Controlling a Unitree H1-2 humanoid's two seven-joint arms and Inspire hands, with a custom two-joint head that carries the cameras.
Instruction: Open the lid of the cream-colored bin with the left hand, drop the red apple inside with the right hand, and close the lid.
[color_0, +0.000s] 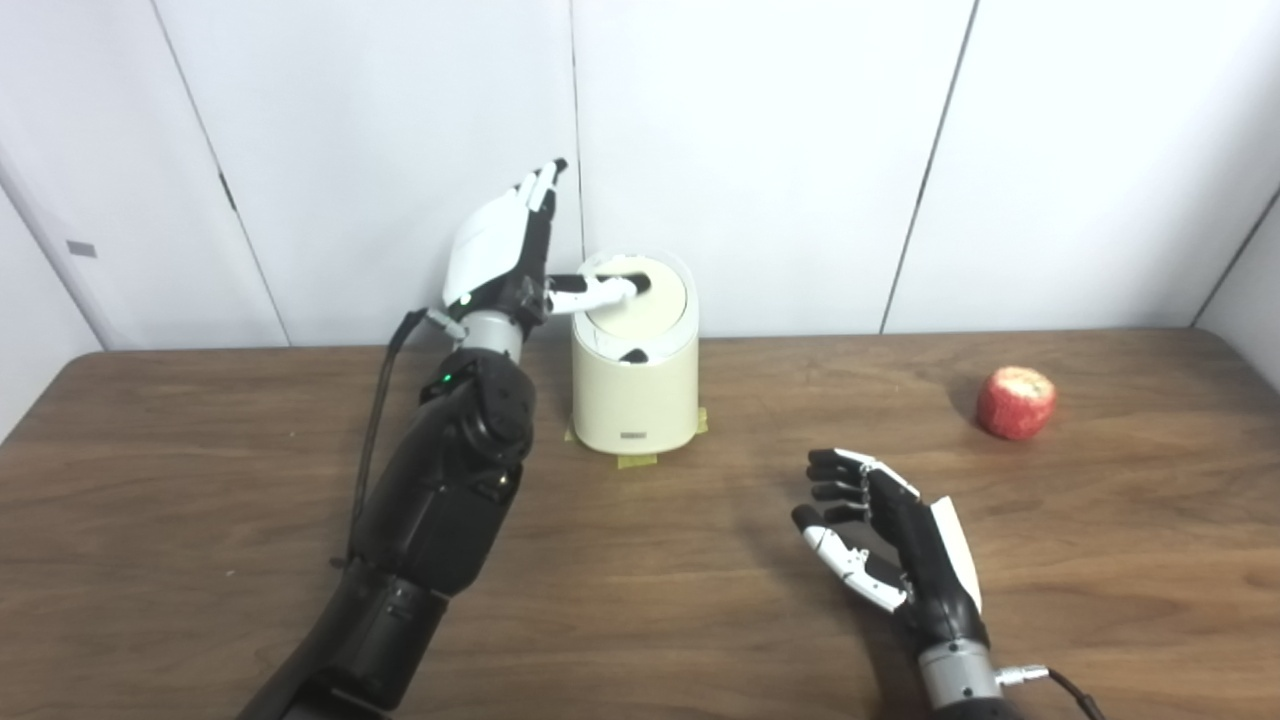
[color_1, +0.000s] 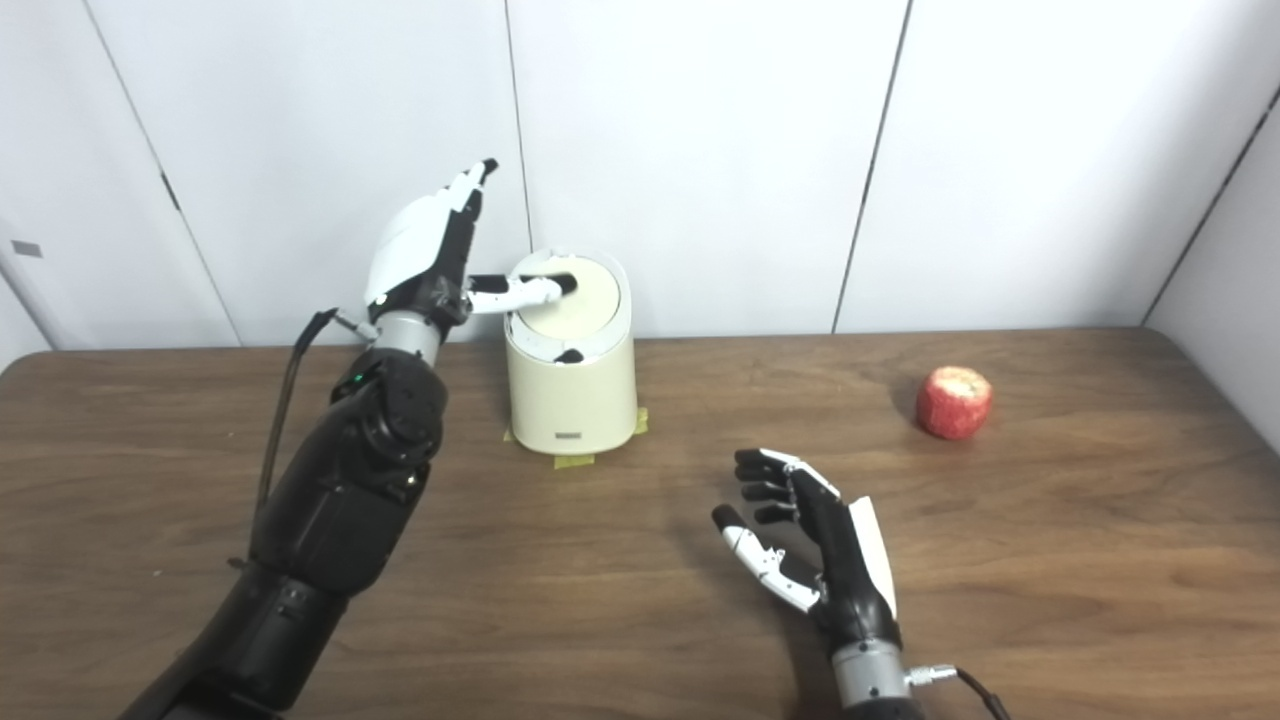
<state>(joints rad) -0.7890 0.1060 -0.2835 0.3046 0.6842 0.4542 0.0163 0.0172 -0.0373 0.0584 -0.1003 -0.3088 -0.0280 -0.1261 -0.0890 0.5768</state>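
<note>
A dark brown wooden table (color_0: 200, 520) with visible grain fills the lower part of the view, its far edge against a white paneled wall. A cream-colored bin (color_0: 634, 385) stands upright toward the back, left of center, on small strips of yellowish tape (color_0: 636, 461) that peek out from under its base. A red apple (color_0: 1016, 402) sits alone on the wood far to the right, well apart from the bin.
</note>
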